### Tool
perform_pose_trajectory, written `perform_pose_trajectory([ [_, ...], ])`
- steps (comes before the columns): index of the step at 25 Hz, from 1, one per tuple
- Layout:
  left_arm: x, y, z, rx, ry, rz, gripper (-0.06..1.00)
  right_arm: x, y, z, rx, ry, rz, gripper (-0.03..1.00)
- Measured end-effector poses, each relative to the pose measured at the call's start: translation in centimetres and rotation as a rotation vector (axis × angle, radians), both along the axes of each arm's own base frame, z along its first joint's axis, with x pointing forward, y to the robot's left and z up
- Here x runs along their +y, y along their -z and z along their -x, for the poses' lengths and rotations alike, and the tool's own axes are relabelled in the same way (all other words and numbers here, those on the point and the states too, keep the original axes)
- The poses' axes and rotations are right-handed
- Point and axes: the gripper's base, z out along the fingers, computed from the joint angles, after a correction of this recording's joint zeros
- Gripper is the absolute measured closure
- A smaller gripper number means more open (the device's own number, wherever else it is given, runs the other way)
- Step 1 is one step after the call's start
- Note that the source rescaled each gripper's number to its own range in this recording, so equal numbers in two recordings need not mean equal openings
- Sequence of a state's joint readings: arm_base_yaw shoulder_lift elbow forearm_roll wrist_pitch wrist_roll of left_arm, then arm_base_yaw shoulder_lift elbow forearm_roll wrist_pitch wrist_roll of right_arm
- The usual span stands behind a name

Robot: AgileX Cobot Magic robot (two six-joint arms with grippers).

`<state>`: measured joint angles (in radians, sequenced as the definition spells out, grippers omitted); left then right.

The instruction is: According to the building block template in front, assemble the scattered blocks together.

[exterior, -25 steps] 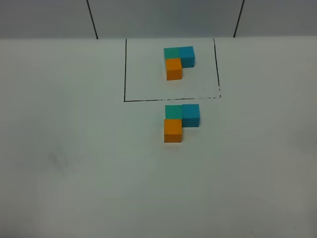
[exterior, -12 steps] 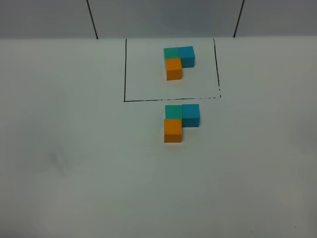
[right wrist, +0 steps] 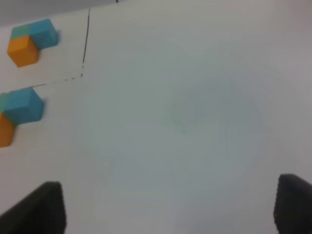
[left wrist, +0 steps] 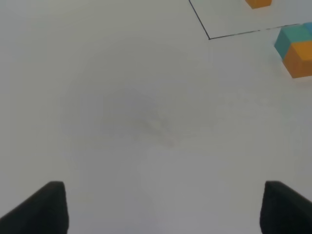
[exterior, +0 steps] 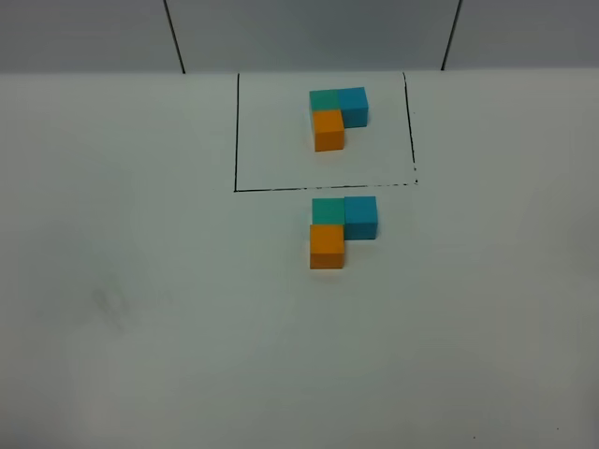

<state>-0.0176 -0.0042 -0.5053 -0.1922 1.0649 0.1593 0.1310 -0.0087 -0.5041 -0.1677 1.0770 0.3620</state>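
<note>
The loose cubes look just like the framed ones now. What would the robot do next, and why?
Probably nothing beyond keeping both arms back. The loose trio already forms the same L as the template: teal at the corner, blue beside it, orange in front. The left gripper and right gripper are open and empty.

Bright, even light; faint soft shadows; both wrist views slightly blurred

White table [exterior: 140,281] bearing a black drawn outline [exterior: 236,131] enclosing the building block template [exterior: 335,114]; just outside its near edge, the scattered blocks [exterior: 339,229] lie joined in an L.
</note>
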Motion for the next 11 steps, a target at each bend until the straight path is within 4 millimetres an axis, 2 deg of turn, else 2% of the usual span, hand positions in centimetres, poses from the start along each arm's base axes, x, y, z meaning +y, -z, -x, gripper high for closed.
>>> perform_pose_trajectory([
  [11,0.00,0.00,0.00,0.000,0.000,0.001,0.17,0.01,0.01,-0.04,-0.004,-0.001,0.000,0.23],
])
